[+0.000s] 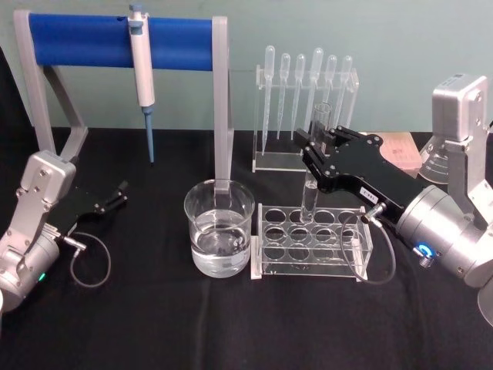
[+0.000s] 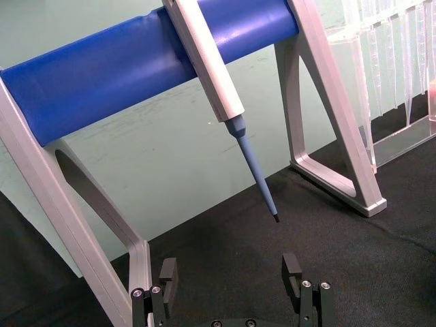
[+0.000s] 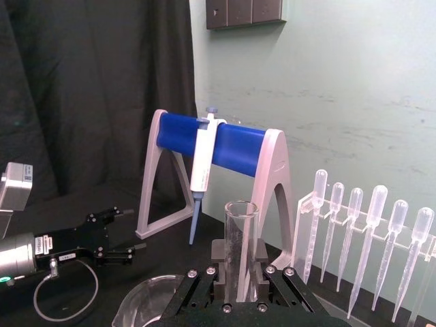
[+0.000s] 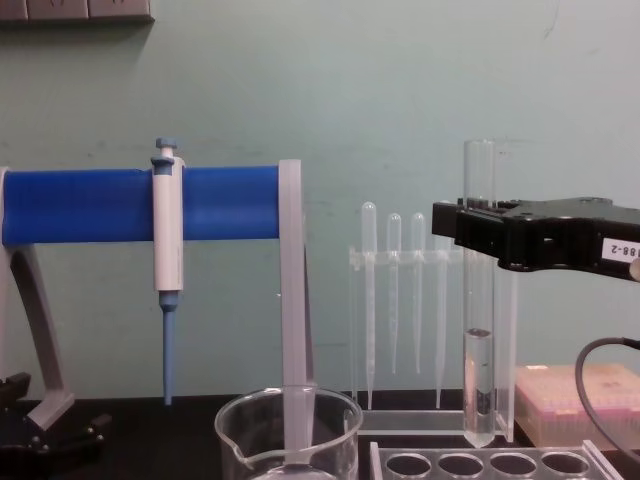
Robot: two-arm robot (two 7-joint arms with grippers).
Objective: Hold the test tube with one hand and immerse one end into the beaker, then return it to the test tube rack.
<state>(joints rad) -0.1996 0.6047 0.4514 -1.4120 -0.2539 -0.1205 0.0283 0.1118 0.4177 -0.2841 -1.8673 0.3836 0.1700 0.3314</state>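
black cloth [image 1: 154, 324] covers the whole table. nearest is the beaker [image 1: 219, 227], part full of clear liquid, with the clear rack [image 1: 312, 240] touching it at 3 o'clock. the right gripper [image 1: 308, 146] comes in from 3 o'clock, clamped on the tube [image 1: 316, 127] partway up. the tube's upright, a bit of liquid in the bottom, round end right at the rack's back row; can't tell if it's in a hole. the left gripper [image 1: 117, 194] sits on the cloth at 9 o'clock of the beaker, fingers [image 2: 169, 269] spread, holding nothing. further back, a blue bar stand [image 1: 115, 40] with a pipettor [image 1: 142, 69] hanging off it, pipettes [image 1: 304, 85] at 12 o'clock of the rack, and a pink box [image 4: 575, 400] behind the right arm. the back wall [image 4: 380, 90] is pale green, with a dark curtain [image 3: 88, 88] off to the side.
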